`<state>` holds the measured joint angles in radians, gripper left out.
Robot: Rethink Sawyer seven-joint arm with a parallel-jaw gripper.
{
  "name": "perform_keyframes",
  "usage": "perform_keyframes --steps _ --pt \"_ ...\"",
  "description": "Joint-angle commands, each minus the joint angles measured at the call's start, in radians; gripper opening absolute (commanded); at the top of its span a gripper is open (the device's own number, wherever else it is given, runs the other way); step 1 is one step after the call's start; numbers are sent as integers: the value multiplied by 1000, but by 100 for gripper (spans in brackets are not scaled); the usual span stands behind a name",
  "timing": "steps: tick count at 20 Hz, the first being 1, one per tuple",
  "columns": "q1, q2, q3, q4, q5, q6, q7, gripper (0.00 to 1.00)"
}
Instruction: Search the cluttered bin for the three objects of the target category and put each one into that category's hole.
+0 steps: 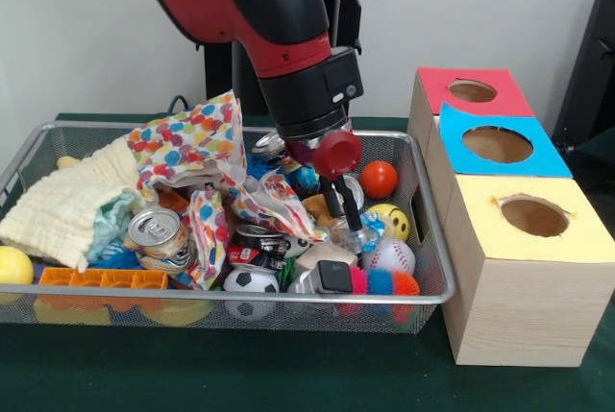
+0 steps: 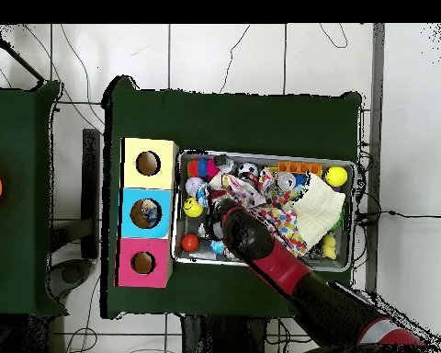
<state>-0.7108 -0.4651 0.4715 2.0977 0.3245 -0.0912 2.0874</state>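
The hand (image 1: 344, 208), fingers slightly parted and gripping nothing, reaches down into the bin (image 1: 434, 268) among the balls (image 1: 388, 255), apparently mid-search, and next must close on one for a box (image 1: 524, 268) hole.

Green table (image 1: 240, 374) under bin (image 1: 423, 239), boxes (image 1: 524, 287)

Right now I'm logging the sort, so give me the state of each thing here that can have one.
gripper: lowered into the bin, jaws slightly open, holding nothing visible
wire bin: full of clutter
yellow box: hole shows nothing inside
blue box: something shows in its hole from overhead
red box: hole looks dark
silver can: tilted, top unopened
patterned cloth: crumpled
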Motion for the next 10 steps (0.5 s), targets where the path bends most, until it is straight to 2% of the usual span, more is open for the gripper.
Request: perform_keyframes --steps 1,10 --pt "1 16 -21 -120 6 -18 150 100" --pt "21 -62 -48 -106 23 59 128 100"
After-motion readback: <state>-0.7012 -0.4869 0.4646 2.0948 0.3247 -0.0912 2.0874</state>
